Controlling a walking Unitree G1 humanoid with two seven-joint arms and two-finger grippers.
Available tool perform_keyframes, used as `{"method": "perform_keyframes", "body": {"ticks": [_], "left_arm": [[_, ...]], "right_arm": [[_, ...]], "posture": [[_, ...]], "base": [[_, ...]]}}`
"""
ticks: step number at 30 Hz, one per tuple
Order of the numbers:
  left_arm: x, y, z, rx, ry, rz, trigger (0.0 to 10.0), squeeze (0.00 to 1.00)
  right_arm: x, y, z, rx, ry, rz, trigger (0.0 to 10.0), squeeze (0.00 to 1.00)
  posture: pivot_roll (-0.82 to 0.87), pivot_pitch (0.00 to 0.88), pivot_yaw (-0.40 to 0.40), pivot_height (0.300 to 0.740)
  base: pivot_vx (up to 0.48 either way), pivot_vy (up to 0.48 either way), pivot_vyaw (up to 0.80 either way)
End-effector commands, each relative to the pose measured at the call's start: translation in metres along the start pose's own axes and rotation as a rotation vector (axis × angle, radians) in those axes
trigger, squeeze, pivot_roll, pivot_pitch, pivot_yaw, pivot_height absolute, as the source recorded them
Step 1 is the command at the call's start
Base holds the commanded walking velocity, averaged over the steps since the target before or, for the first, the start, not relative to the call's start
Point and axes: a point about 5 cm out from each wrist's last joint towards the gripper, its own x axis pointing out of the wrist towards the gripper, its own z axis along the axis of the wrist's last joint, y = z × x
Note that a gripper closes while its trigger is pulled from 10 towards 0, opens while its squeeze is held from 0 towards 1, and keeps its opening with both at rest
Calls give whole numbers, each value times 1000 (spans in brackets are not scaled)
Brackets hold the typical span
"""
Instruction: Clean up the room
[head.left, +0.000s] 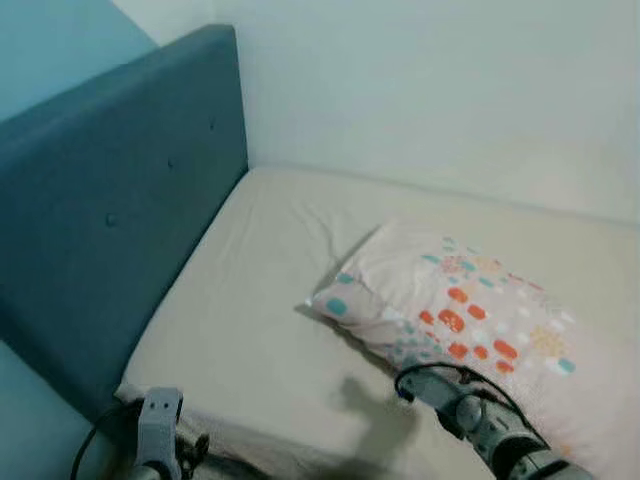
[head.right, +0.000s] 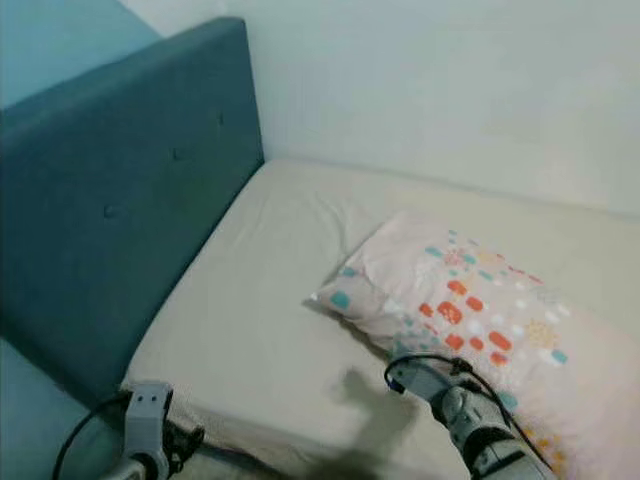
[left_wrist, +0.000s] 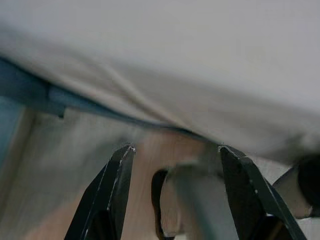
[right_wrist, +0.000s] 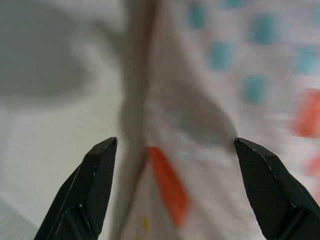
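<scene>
Count: 1 pillow, 1 bed, 2 grippers. No containers.

Pillow: white with orange and teal dots, lying flat on the mattress, well apart from the headboard, nearer the wall side than the headboard side. Its near corner, the one with a teal dot, points toward the headboard.

Surface: mattress in a plain cream sheet, lightly creased between pillow and headboard. Headboard is blue-teal upholstery with a few tufted buttons, standing upright along the mattress edge on the robot's left. Pale wall runs behind the mattress beyond the pillow; a teal wall shows behind the headboard.

Right gripper: hovering over the pillow's near edge where it meets the sheet. The 2 fingers are spread wide, 1 finger over the sheet, 1 over the pillow fabric, nothing between them. In the head view the right arm reaches in at the pillow's near edge, with its shadow on the sheet toward the headboard.

Left gripper: low, below the mattress edge at the corner nearest the headboard, pointed down at the floor beside the sheet's hanging edge. Fingers are apart, gripping nothing. View is blurred; wood-toned floor behind it.
</scene>
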Motion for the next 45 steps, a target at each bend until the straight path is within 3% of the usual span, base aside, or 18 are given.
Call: {"method": "perform_keyframes", "body": {"ticks": [1, 4, 6, 7, 9, 11, 12, 13, 15, 22, 32, 40, 45], "left_arm": [[-4, 5, -7, -5, 20, 5, 10000, 0], [-5, 5, -6, -6, 14, 2, 10000, 0], [-4, 5, -4, -3, 5, -9, 10000, 0], [-4, 5, -4, -3, 5, -9, 10000, 0], [-3, 5, -2, 0, -4, -19, 10000, 0], [-3, 5, -2, 0, -4, -19, 10000, 0], [-3, 4, -1, 2, -10, -31, 10000, 0], [-3, 4, -1, 2, -10, -31, 10000, 0], [-3, 2, -2, 5, -5, -42, 10000, 0], [-5, -4, -12, 18, 24, -74, 10000, 0], [-6, -8, -19, 22, 53, -82, 10000, 0], [-5, -10, -19, 27, 72, -66, 10000, 0], [-4, -10, -16, 22, 59, -64, 10000, 0]], "right_arm": [[0, 2, -3, -26, 4, -10, 10000, 0], [0, -6, -2, -28, -1, -61, 10000, 0], [-1, -29, 0, -84, -13, -195, 10000, 0], [-1, -29, 0, -84, -13, -195, 10000, 0], [-4, -54, 8, -110, -50, -323, 10000, 0], [-4, -54, 8, -110, -50, -323, 10000, 0], [-8, -73, 22, -99, -123, -399, 10000, 0], [-8, -73, 22, -99, -123, -399, 10000, 0], [-13, -82, 44, -37, -268, -416, 10000, 0], [-25, -98, 76, 5, -429, -458, 10000, 0], [-29, -130, 54, -70, -265, -585, 10000, 0], [-30, -137, 39, -118, -231, -600, 10000, 0], [-33, -152, 19, -205, -146, -643, 10000, 0]], "posture": [[8, 107, -42, 605], [8, 113, -39, 600], [8, 113, -39, 590], [8, 113, -39, 590], [7, 119, -37, 585], [7, 119, -37, 585], [4, 123, -36, 585], [4, 123, -36, 585], [4, 123, -36, 585], [-1, 129, -38, 585], [-2, 121, -44, 585], [-1, 129, -46, 585], [0, 143, -47, 585]], "base": [[0, 0, 0], [0, 0, 0], [0, 0, 0], [0, 0, 0], [0, 0, 0], [0, 0, 0], [0, 0, 0], [0, 0, 0], [0, 0, 0], [0, 0, 0], [0, 0, 0], [0, 0, 0], [0, 0, 0]]}}
